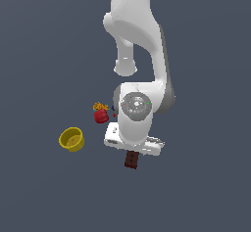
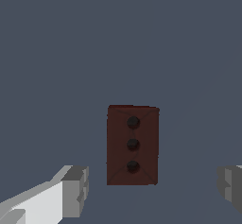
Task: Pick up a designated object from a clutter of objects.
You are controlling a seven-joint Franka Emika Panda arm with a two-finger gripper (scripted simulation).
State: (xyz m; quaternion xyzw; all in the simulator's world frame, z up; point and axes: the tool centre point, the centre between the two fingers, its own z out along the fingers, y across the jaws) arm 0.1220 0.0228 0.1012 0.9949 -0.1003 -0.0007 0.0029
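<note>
from the wrist camera i see my gripper [image 2: 151, 190] spread wide, one grey fingertip [image 2: 75, 190] on one side of the frame and the other just showing at the opposite edge, nothing pinched between them. the brown block [image 2: 132, 145] lies flat in the gap between the two tips, its long edges running roughly parallel to the finger faces, with bare floor showing on each side between block and pad, more on one side than the other, so i touch it nowhere. three dark dots run in a line down its upper face, and its four edges all read clean against the grey floor [image 2: 118, 38]. beyond its far short edge the floor is bare as far as this view reaches. in the exterior view the white hand hangs over the block [image 1: 131, 159], which pokes out just below it; whether the tips are down at the level of the block i cannot tell. past the hand, near the wrist on the exterior view's left, sits the red rounded item [image 1: 101, 116] with a separate orange item just behind it, a tiny dark item [image 1: 113, 109] close beside it. the yellow bowl [image 1: 71, 139] stands well apart, further to the exterior view's left, with open floor all round its rim.
</note>
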